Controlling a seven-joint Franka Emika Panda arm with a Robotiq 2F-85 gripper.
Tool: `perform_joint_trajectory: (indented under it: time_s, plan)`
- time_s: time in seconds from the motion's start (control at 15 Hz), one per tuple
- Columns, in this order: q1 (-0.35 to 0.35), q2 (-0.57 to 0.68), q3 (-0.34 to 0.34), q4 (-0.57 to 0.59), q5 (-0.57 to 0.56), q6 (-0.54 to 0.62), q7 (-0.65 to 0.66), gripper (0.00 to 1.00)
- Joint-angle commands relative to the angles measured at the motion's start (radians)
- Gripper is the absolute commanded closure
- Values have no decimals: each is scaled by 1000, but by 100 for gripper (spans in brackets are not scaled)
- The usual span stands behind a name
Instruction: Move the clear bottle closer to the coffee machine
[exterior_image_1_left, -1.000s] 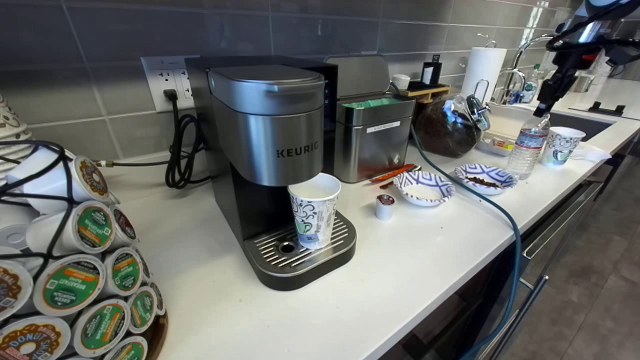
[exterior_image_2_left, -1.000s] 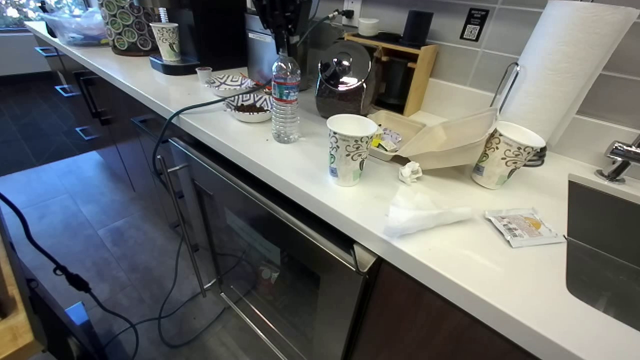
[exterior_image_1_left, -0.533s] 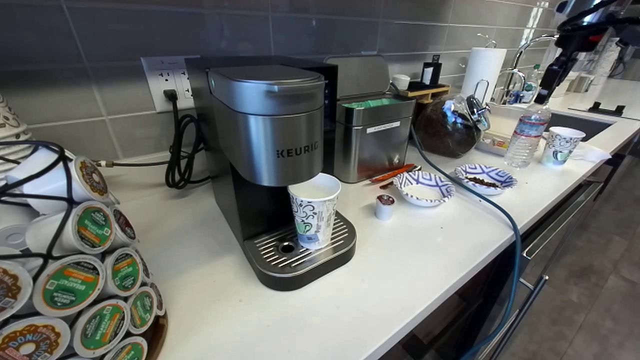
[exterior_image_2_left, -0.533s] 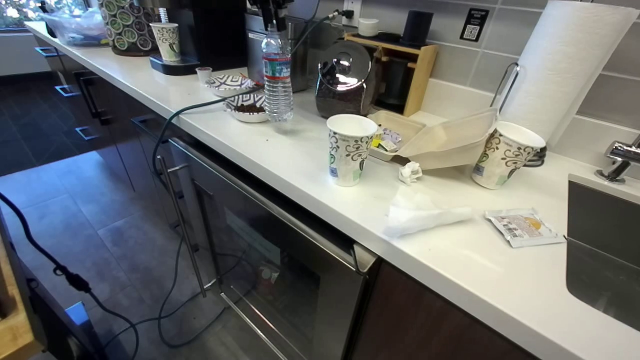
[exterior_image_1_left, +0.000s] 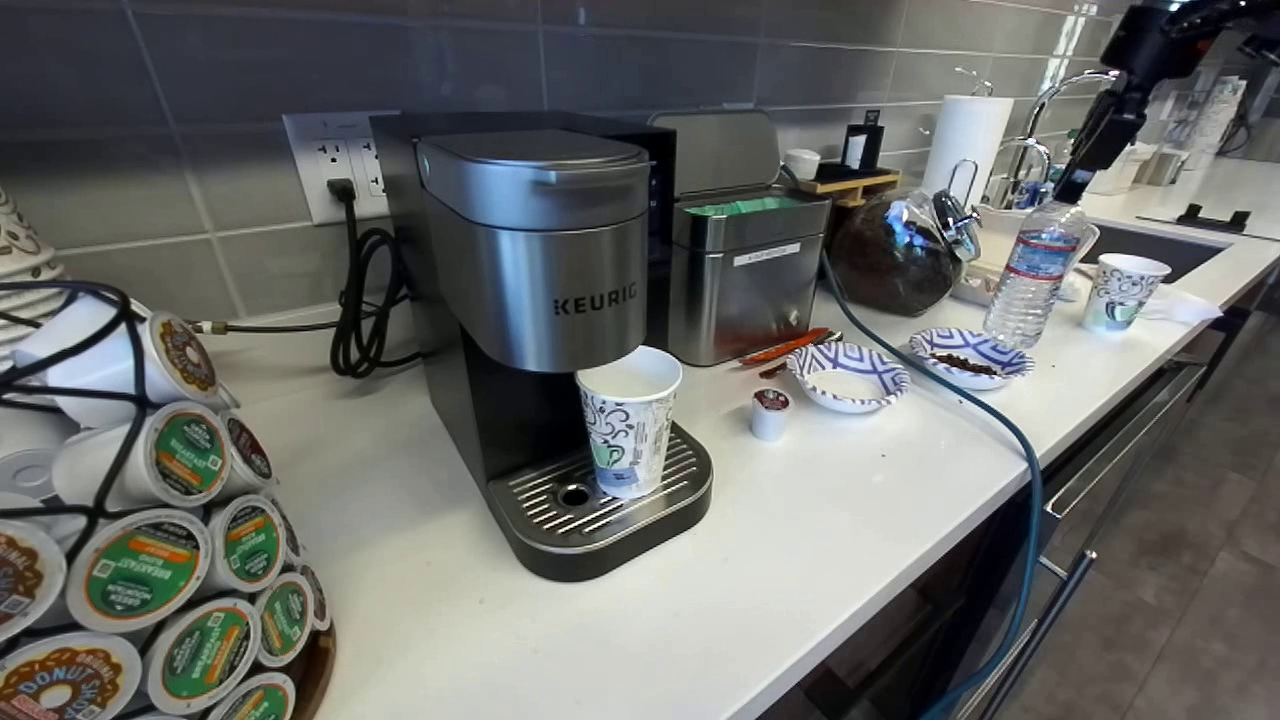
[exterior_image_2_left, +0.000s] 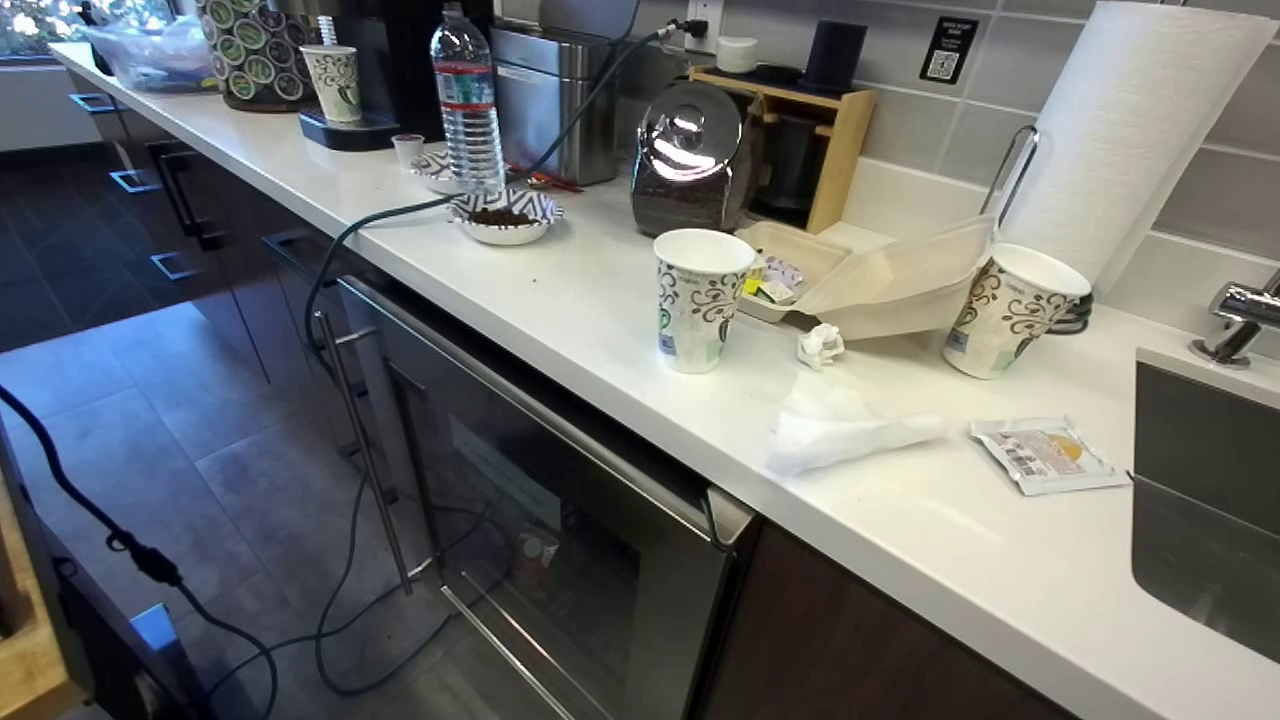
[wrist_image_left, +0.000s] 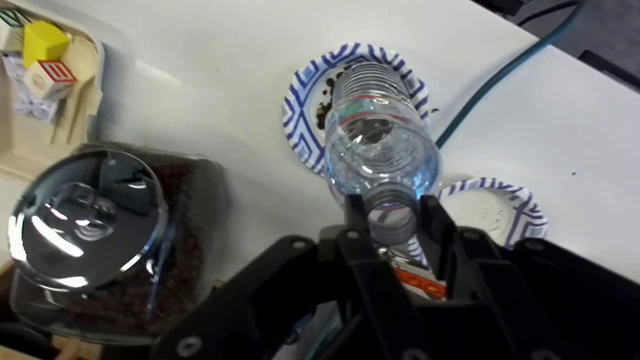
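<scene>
The fingers (wrist_image_left: 356, 215) are black, built from slim, angular bars (wrist_image_left: 372, 280) and wider links (wrist_image_left: 260, 290) dotted with round grey screw heads (wrist_image_left: 299, 244), the largest showing a recessed centre. In an exterior view the housing (exterior_image_1_left: 1155, 45) is black and blocky too.

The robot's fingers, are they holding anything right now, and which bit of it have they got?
Yes, the clear bottle. The fingers pinch it by its neck, at the top.

Box (exterior_image_1_left: 750, 290) between coffee machine (exterior_image_1_left: 545, 280) and jar (exterior_image_1_left: 888, 260), pod (exterior_image_1_left: 769, 415) and bowls (exterior_image_1_left: 848, 402) in front.
</scene>
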Motion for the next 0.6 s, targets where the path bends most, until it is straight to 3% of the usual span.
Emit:
perform_joint_trajectory:
  time_s: [0.0,0.13,0.2,0.53]
  plan:
    - [62,-52,25,-25,31,-69,-100,92]
    - [93,-54,37,-13,61,-128,-161,92]
    - [80,-32,30,-8,25,-82,-92,69]
    - [100,-34,38,-8,42,-104,-133,69]
